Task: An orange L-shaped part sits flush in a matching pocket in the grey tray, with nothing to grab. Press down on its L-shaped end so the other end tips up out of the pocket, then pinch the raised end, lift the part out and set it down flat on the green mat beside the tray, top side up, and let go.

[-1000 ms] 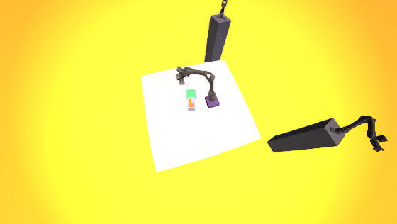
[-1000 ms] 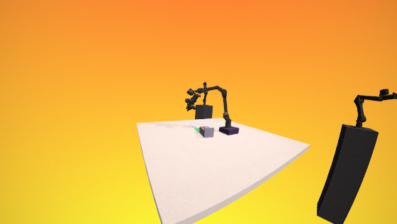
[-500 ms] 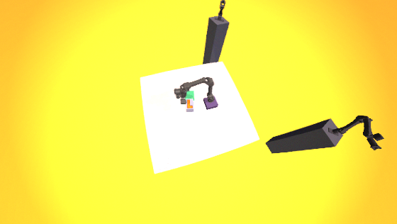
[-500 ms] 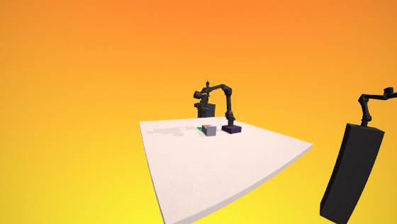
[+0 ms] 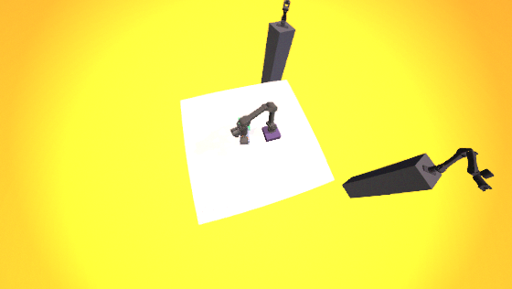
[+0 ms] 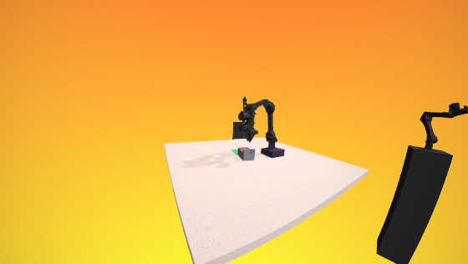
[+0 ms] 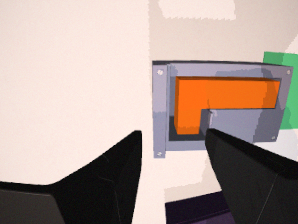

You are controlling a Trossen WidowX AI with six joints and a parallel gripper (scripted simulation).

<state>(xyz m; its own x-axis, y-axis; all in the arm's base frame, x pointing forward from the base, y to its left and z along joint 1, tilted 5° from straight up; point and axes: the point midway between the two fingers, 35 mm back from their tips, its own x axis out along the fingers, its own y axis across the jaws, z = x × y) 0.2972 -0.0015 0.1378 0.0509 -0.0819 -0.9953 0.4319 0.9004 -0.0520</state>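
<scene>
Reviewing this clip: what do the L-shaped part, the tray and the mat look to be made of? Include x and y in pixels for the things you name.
The L-shaped part (image 7: 192, 94): probably plastic, matte, from its even orange colour without glare. The tray (image 7: 160, 112) (image 6: 248, 154): painted metal or plastic, smooth grey, with small pale screw-like dots at its corners. The green mat (image 7: 289, 95) (image 6: 235, 152): flat, plain colour, no visible weave; rubber, card or plastic, I cannot tell.

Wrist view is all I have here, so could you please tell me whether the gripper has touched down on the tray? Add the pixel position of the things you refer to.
Observer: It has not; the exterior view shows a gap between the gripper (image 5: 244, 135) (image 6: 251, 137) (image 7: 174, 132) and the top of the tray (image 5: 248, 136) (image 6: 247, 154) (image 7: 159, 110).

Operator: Thank you. What is the dark purple edge at the bottom of my picture?

Observer: That is the purple base block (image 5: 275, 136) (image 6: 279, 153) (image 7: 175, 211); the top and exterior views show the arm (image 5: 258, 113) (image 6: 270, 121) standing on it.
</scene>
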